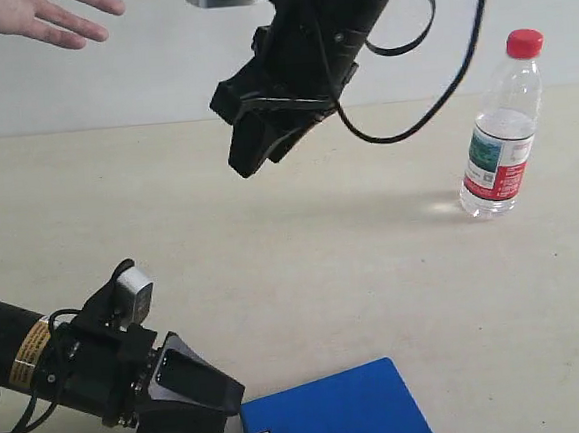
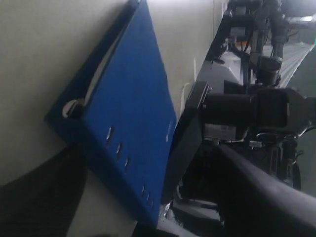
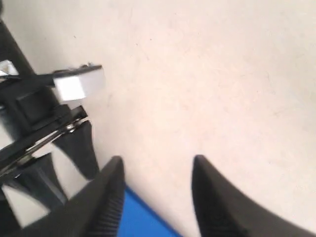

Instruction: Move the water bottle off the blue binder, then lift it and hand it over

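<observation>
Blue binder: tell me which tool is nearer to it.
Left. The left tool sits low at a corner of the blue binder; the right tool hangs high above the table, clearly farther off.

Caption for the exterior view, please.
Clear plastic water bottle with red cap stands on the table, off the flat blue binder; right gripper hovers open above.

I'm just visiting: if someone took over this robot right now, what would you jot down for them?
Left gripper: open, low, at the edge of the blue binder.
Right gripper: open, empty, raised above the table.
Water bottle: upright on the table, apart from the binder.
Done: bottle off binder.
Left: lift and hand-over; a person's hand is held out open.
</observation>
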